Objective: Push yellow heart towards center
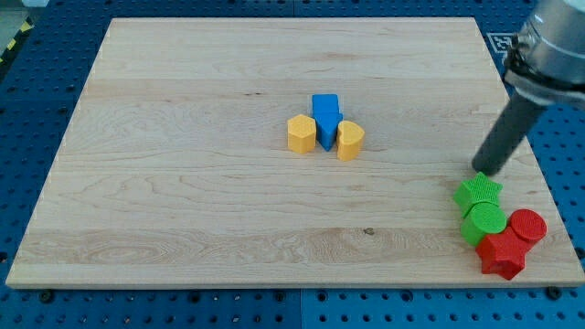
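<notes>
The rod's tip [481,171], a bare end with no hand to open or hold anything, stands just above the green star [478,191], well right of the yellow heart [349,140] touching the blue block [325,120] mid-worktop [164,183]; a long approach remains.

Heart [349,140] right of blue triangle (touching).
</notes>
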Controlling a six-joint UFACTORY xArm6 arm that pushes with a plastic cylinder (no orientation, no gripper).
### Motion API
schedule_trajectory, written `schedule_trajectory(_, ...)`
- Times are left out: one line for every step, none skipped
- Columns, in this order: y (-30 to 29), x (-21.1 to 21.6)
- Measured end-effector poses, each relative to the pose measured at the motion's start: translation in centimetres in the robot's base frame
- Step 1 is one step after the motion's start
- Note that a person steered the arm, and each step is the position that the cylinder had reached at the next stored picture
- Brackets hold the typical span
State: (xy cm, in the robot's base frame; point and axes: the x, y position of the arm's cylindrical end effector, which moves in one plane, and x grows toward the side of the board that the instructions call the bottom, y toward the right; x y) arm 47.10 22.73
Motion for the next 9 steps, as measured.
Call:
schedule_trajectory(-3.5, -4.7)
schedule_trajectory(-4.5, -4.9)
schedule_trajectory(-4.4, -4.9)
schedule_trajectory(-4.3, -3.7)
schedule_trajectory(-7.8, -2.6)
schedule_trajectory(-14.0, -2.6)
schedule_trajectory(-17.4, -2.5)
schedule_trajectory(-18.1, -2.5)
schedule_trajectory(-18.1, -2.5)
